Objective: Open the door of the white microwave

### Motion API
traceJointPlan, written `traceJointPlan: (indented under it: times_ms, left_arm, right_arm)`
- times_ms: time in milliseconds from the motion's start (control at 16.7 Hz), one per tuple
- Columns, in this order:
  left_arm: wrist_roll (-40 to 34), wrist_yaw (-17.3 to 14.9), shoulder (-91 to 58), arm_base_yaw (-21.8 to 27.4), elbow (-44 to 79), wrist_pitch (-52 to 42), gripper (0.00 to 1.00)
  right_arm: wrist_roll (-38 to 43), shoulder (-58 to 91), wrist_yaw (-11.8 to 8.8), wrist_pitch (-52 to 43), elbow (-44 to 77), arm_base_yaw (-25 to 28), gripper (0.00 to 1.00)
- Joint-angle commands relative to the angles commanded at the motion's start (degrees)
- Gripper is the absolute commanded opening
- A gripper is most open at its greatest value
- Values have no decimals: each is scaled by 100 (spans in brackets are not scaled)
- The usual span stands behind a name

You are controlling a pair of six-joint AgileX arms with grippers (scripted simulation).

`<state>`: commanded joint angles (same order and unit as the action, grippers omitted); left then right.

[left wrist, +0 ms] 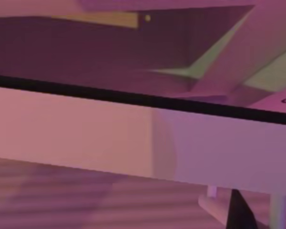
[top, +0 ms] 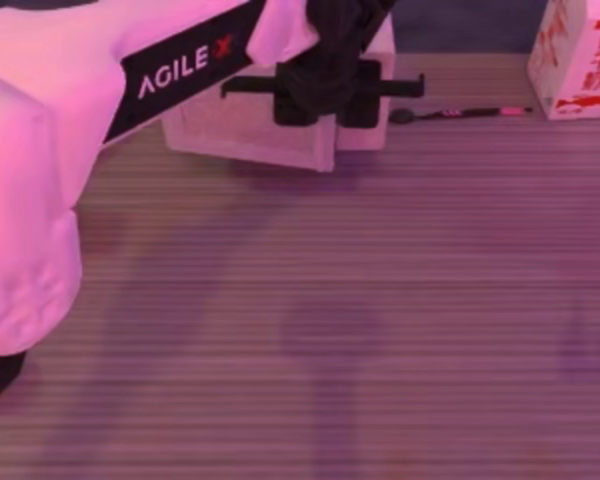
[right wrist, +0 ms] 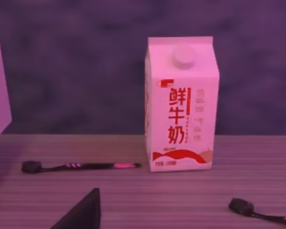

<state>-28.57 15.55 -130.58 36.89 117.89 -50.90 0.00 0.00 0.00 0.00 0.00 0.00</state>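
Up top, left gripper (top: pixel 325 105) over white microwave (top: pixel 250 130) front; jaws state unclear. Right arm unseen.

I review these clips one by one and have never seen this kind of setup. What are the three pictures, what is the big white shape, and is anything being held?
The top view looks down on a wooden table. The big white shape crossing it from the left is the left AgileX arm; its dark left end effector sits at the front top edge of the white microwave at the back of the table. Whether it grips the door cannot be seen, and the door itself is hard to make out.

The left wrist view comes from a camera on that arm and shows close-up white surfaces with a dark line across.

The right wrist view comes from the other arm, which the top view does not show. It faces a white carton with red print standing upright, with a thin dark brush lying on the table beside it.
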Motion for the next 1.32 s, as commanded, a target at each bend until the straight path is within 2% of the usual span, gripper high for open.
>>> traceJointPlan:
  times_ms: [240, 660, 1320]
  left_arm:
    - [28, -69, 33, 57, -79, 62, 0]
    - [549, -266, 584, -49, -973, 525, 0]
    - [554, -267, 589, -50, -981, 529, 0]
  right_arm:
    - [0, 0, 0, 0, 0, 0, 100]
    - [0, 0, 0, 0, 0, 0, 100]
    - [0, 0, 0, 0, 0, 0, 100]
